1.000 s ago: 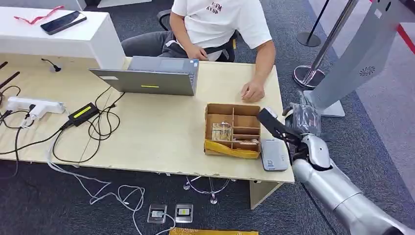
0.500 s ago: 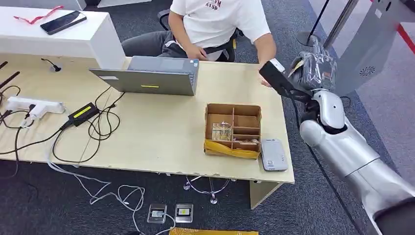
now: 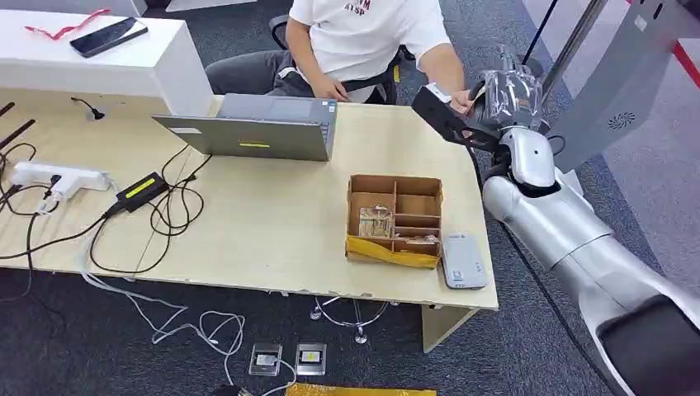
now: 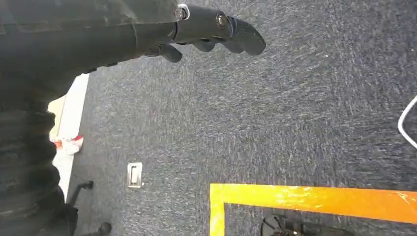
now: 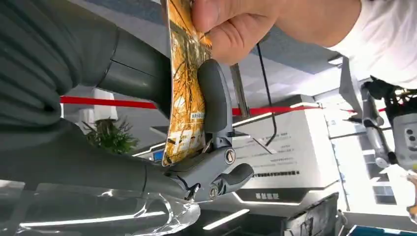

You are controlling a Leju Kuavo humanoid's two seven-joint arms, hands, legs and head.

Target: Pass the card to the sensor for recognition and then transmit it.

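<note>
Raised further toward the seated person's hand (image 5: 231, 29), right hand (image 3: 495, 103) pinching the yellow card (image 5: 186, 88), left hand (image 4: 211, 29) empty with fingers apart over grey carpet (image 4: 305, 108), card reader (image 3: 462, 260) beside the cardboard box (image 3: 394, 219) on the wooden desk (image 3: 272, 223).

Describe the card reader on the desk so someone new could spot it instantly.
Start at the pale wooden desk and go to its front corner on the robot's right side. Beside the brown cardboard box with dividers lies the card reader, touching or nearly touching the box's side. It is the small, flat, light grey rounded slab, unlike the open laptop and the cabled gear at the other end.
</note>
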